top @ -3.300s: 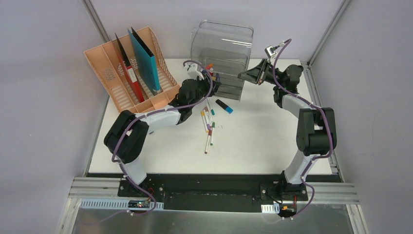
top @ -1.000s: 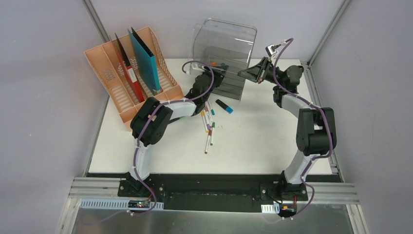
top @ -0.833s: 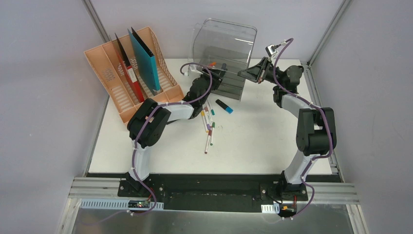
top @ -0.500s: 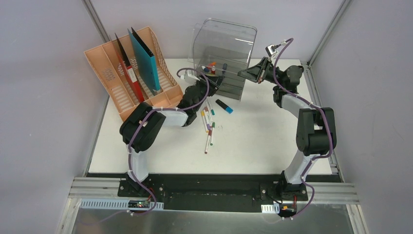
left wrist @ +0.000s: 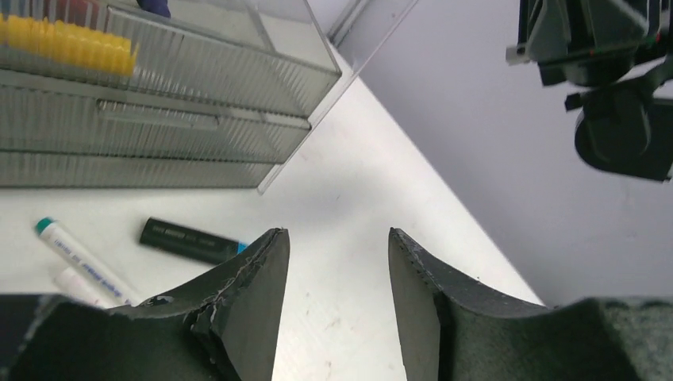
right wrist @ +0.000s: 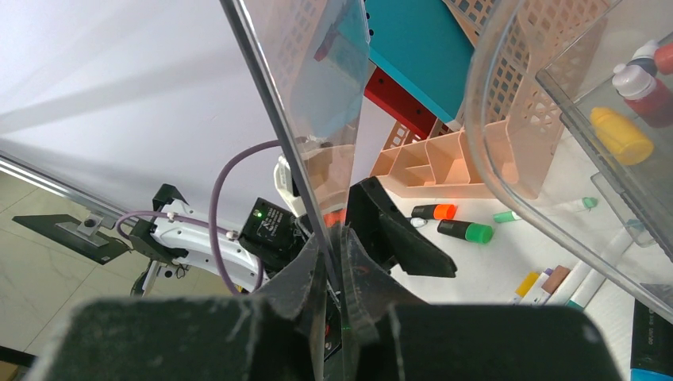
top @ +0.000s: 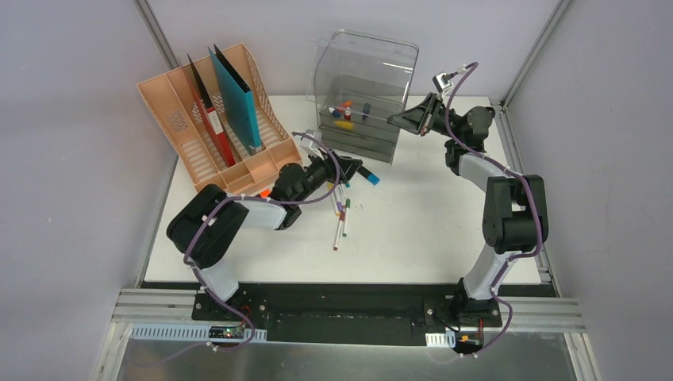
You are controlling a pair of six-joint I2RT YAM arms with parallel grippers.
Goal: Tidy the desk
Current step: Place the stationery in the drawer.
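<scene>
Clear plastic drawer box (top: 361, 131) stood at the far edge of the white desk (top: 428, 230), which spread out beneath and in front of it. The right gripper (top: 394, 121) was clamped on the front edge of the box's raised clear lid (top: 369, 51). Just in front of the box and slightly to its left, the left gripper (left wrist: 337, 238) hovered with jaws parted and empty above loose markers (top: 341, 210) and a black highlighter (left wrist: 190, 240), with a peach file rack (top: 171, 119) to the box's left.

I find no legible text in any view. Small print runs along the white marker (left wrist: 83, 258) and the black highlighter (left wrist: 189, 240) under my left wrist camera, too blurred to read.
</scene>
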